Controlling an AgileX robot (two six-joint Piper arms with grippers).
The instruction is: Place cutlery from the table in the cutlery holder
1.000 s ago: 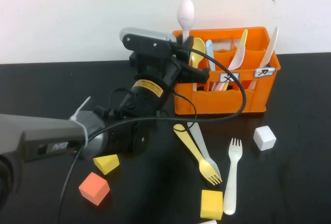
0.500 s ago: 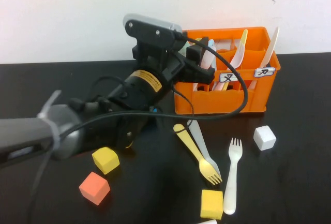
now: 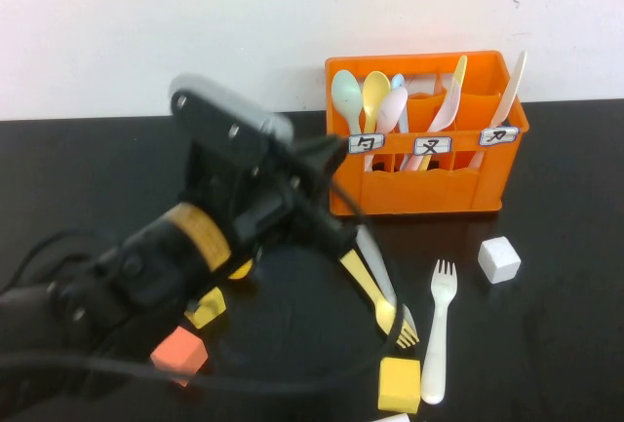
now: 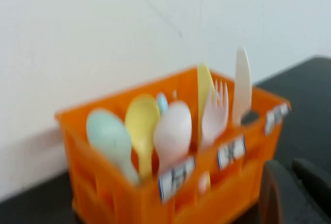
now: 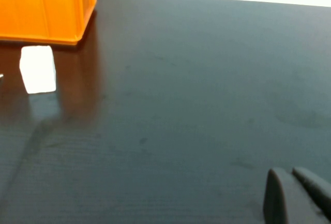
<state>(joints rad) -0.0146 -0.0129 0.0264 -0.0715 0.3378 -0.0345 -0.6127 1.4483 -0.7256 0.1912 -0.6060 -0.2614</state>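
The pale pink spoon (image 3: 393, 108) stands in the orange cutlery holder (image 3: 429, 188), bowl up, in the compartment at the holder's left end beside a pale green spoon (image 3: 345, 91) and a yellow spoon (image 3: 375, 91). The left wrist view confirms it: the pink bowl leans among the other spoons above the first white label. So that piece looks delivered.

The holder sits toward the far edge of the black table (image 3: 565, 325), right of centre. The left gripper (image 4: 295, 193) hangs on the near side of the holder, over the middle of the table, its dark fingers close together and carrying nothing. The right gripper (image 5: 297, 195) sits low over bare tabletop near the right edge, fingers pressed together, empty too, with a white cube (image 5: 37, 69) and the holder's corner ahead of it.

What's left? A yellow fork (image 3: 375, 295), a cream-white fork (image 3: 438, 329) and a pale knife-like piece (image 3: 375, 261) lie on the table in front of the holder, near the front edge among coloured blocks. By my reading the job is partly done, with those pieces yet to go in.
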